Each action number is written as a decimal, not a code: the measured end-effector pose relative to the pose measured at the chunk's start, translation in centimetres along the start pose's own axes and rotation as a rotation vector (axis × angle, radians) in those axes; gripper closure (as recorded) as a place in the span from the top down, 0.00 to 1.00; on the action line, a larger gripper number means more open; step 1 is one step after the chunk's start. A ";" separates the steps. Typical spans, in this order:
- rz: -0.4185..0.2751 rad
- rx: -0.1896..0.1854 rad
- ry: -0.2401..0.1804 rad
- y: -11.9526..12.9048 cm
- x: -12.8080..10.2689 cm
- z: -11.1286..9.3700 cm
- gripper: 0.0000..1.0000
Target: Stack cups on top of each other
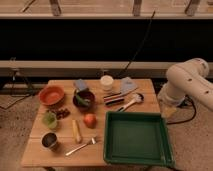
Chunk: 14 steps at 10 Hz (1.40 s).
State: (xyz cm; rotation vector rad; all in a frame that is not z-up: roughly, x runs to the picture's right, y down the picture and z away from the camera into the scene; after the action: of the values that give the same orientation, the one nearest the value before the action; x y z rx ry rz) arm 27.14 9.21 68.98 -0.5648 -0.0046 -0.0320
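Separately on the worktop (37, 150), cream cup (106, 82), green cup (49, 120), metal cup (49, 141); end effector (168, 109) beside its right edge, grip indiscernible.

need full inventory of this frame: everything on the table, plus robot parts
table: 1, wood, centre
tray: 1, green, front right
orange bowl: 1, orange, back left
dark bowl: 1, dark, green contents, right of orange bowl
white cup: 1, cream, back centre
green cup: 1, light green, left
metal cup: 1, dark, front left
cloths: 2, bluish, either side of white cup
striped item: 1, dark and light, centre
spoon: 1, pale, behind tray
fruit: 1, orange-red, centre
yellow item: 1, yellow, left of fruit
utensil: 1, silver, front
arm: 1, white, right of table
gripper: 1, arm's lower end, beside table's right edge
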 end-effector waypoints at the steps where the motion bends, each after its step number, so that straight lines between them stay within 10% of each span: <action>1: -0.041 0.002 -0.014 -0.8 -1.6 0.2 0.65; 7: -0.266 0.033 -0.171 -8.4 -15.8 3.4 0.65; 14: -0.345 0.037 -0.273 -18.2 -20.7 9.2 0.65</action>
State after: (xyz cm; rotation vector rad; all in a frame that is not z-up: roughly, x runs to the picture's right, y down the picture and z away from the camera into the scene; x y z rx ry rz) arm 5.90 -0.61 86.18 -0.5223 -0.3679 -0.2894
